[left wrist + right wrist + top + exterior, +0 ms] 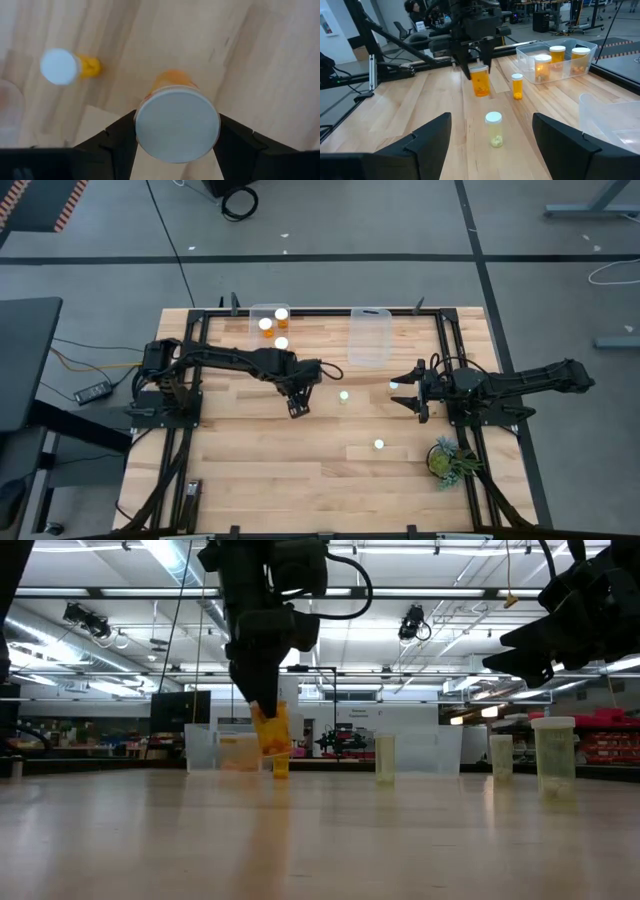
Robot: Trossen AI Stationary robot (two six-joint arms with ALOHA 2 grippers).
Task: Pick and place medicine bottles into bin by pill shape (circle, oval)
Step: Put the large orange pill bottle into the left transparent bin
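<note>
"Where are we?"
"My left gripper [479, 70] pinches a medicine bottle [480, 81] above the worktop [280, 470]; the right gripper [410, 391] waits, jaws spread."
"Next?"
"I'd carry it to the tub [557, 67]."

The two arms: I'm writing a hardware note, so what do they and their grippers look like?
Both the left arm and right arm are black, slim and jointed, with dark cabling along them. The left gripper and right gripper each end in two flat, angular black fingers; no markings show.
</note>
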